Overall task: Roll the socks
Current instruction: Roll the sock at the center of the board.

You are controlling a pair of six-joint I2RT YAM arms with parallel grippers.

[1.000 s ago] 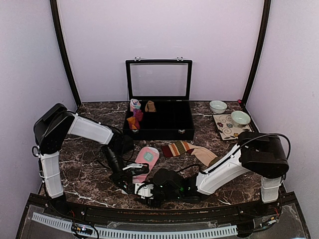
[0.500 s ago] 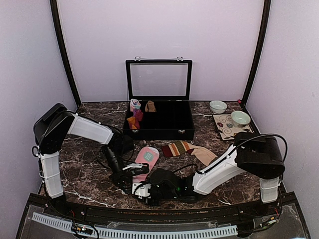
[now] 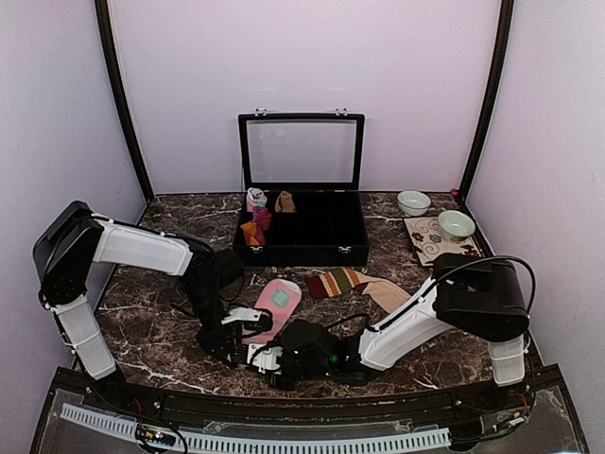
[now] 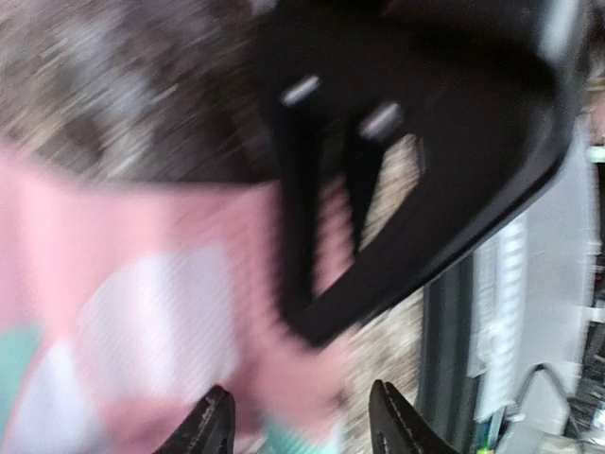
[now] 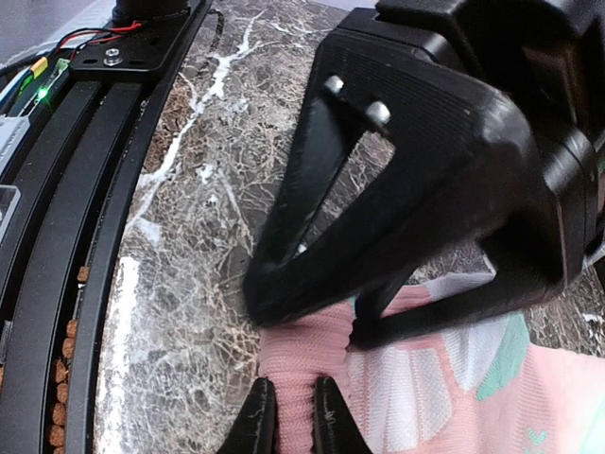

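The pink sock (image 3: 277,301) with mint-white pattern lies flat on the marble, left of centre. The striped sock (image 3: 357,282) lies to its right, untouched. My right gripper (image 3: 262,357) is at the pink sock's near end. In the right wrist view its fingers (image 5: 293,421) are closed on a bunched pink fold of the sock (image 5: 302,369). My left gripper (image 3: 241,326) hovers over the same end. In the blurred left wrist view its fingertips (image 4: 302,430) are spread apart above the pink sock (image 4: 142,312). Its black fingers (image 5: 378,199) also show in the right wrist view.
A black box (image 3: 302,248) with its lid open stands behind the socks, with small rolled bundles (image 3: 255,219) in its left compartments. Two bowls (image 3: 413,201) (image 3: 457,224) and a patterned tray (image 3: 427,248) sit at back right. The table's front rail (image 5: 57,236) runs close by.
My right gripper has stayed at the pink sock's near end. My left arm has swung lower and leftward, its gripper still over that end and moving.
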